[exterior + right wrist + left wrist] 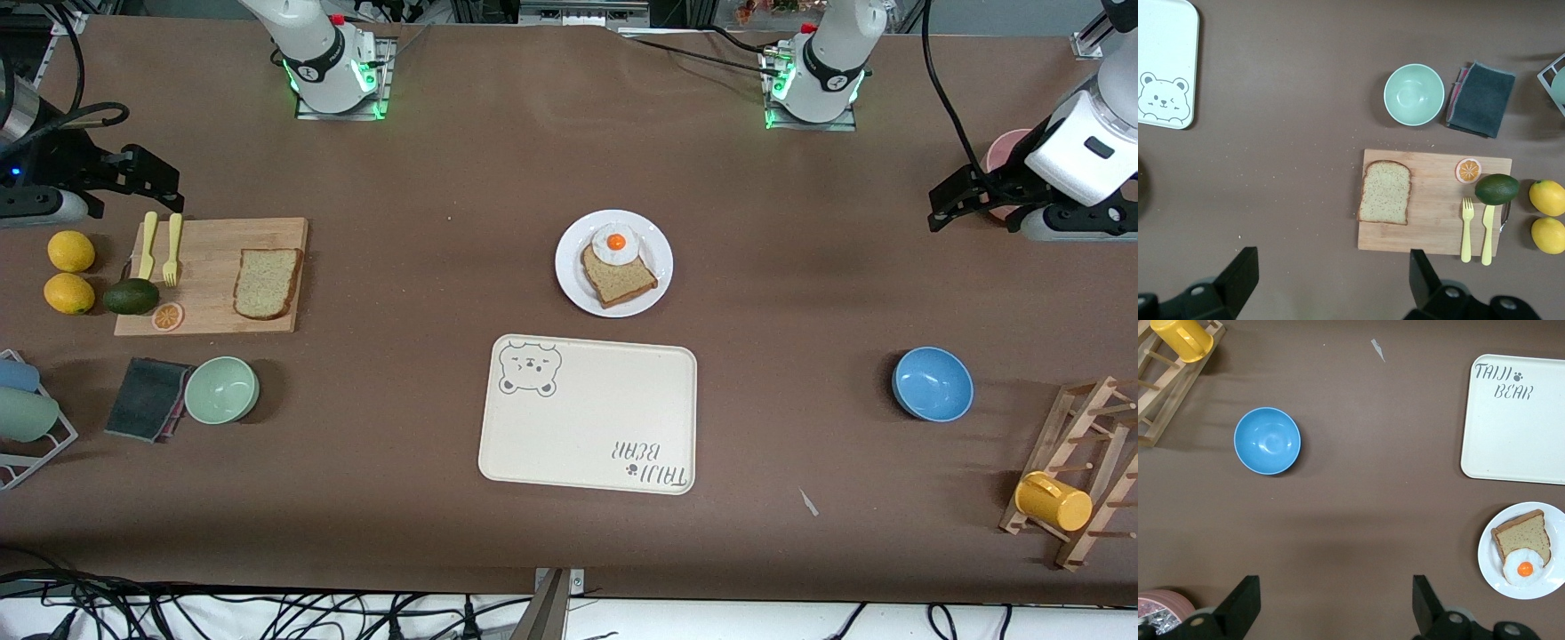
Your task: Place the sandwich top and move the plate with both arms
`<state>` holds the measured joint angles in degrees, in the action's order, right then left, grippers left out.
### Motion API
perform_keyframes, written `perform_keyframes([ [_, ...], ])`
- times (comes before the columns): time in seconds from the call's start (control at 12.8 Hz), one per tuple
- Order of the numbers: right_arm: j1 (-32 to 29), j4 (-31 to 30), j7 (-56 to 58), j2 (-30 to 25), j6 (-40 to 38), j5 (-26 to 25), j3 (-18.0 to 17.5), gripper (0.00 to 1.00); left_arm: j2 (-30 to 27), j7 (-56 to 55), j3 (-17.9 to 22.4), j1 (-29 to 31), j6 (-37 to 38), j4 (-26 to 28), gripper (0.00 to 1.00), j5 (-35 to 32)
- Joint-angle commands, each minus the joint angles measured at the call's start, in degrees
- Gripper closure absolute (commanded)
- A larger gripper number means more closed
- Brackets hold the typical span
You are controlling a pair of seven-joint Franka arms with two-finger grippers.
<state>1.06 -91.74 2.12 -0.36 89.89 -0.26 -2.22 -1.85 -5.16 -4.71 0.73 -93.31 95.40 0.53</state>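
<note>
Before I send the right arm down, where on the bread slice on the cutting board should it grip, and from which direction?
Likely come straight down on the sandwich top, open fingers spanning its two long crust sides. It lies flat on the wooden board with one side right at the board's edge, and the fork and knife sit well clear. The right gripper hangs open above the table beside the board.

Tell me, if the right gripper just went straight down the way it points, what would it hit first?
Probably bare table. The open right gripper points down at brown surface just off the wooden cutting board, whose bread slice lies beside that line, though depth is hard to judge.
</note>
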Motion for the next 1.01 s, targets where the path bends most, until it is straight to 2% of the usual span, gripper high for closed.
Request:
perform_keyframes([
  [0.0, 0.3, 1.3, -0.6, 0.4, -0.8, -1.0, 0.0, 0.00, 0.8, 0.8, 0.1, 0.2, 1.5, -2.0, 0.00, 0.9],
  [0.94, 0.3, 1.3, -0.6, 0.4, -0.9, -0.9, 0.0, 0.00, 0.8, 0.8, 0.1, 0.3, 1.7, -2.0, 0.00, 1.0],
])
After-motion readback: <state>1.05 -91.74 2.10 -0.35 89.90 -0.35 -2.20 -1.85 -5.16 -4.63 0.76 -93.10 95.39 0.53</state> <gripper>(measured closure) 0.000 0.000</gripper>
